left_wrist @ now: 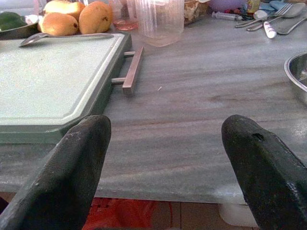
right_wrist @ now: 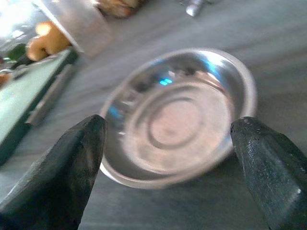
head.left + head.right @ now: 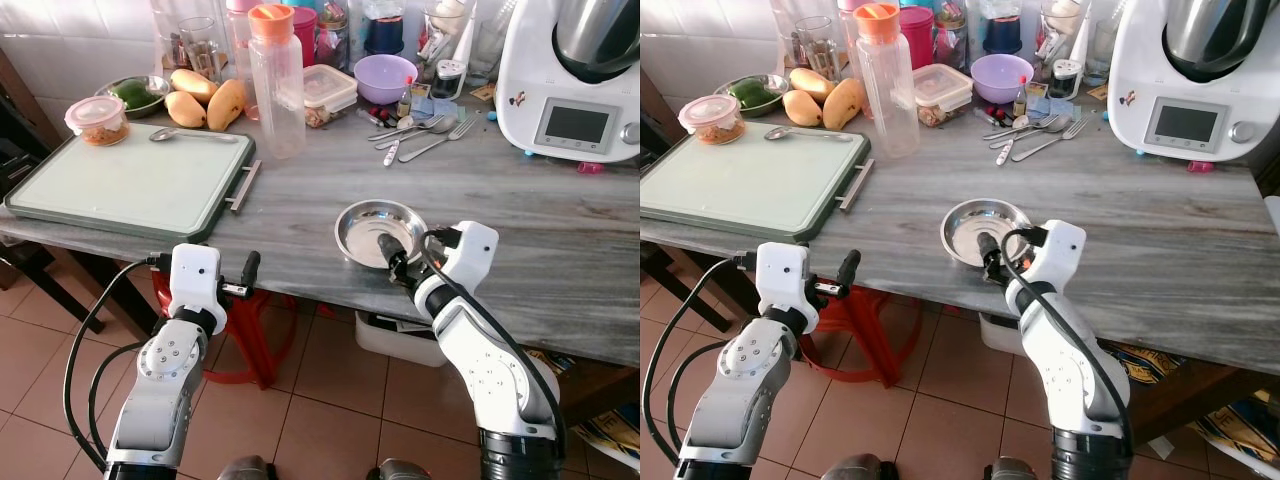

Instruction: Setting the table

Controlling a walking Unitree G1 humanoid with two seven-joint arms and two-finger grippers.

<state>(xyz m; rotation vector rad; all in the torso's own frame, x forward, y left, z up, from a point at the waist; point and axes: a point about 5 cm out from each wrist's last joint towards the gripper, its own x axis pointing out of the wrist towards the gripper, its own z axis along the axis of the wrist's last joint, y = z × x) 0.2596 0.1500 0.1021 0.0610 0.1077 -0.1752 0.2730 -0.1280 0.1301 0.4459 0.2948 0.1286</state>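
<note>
A shallow steel bowl (image 3: 372, 228) stands empty on the grey table (image 3: 520, 240), close to its front edge. My right gripper (image 3: 390, 252) reaches over the bowl's near rim; in the right wrist view its fingers (image 2: 72, 167) stand open on either side of the bowl (image 2: 177, 120), which looks blurred. My left gripper (image 3: 249, 270) is held at the table's front edge, open with nothing between its fingers (image 1: 72, 172). Loose forks and spoons (image 3: 420, 132) lie at the back of the table. A single spoon (image 3: 190, 134) rests on the green-rimmed board (image 3: 120, 185).
A clear plastic bottle (image 3: 276, 85), mangoes (image 3: 205, 100), a purple bowl (image 3: 385, 75), lidded containers (image 3: 97, 118) and a white kitchen machine (image 3: 575, 90) crowd the back. The board's metal handle (image 1: 132, 71) sticks out to its right. A red stool (image 3: 245, 335) stands under the table.
</note>
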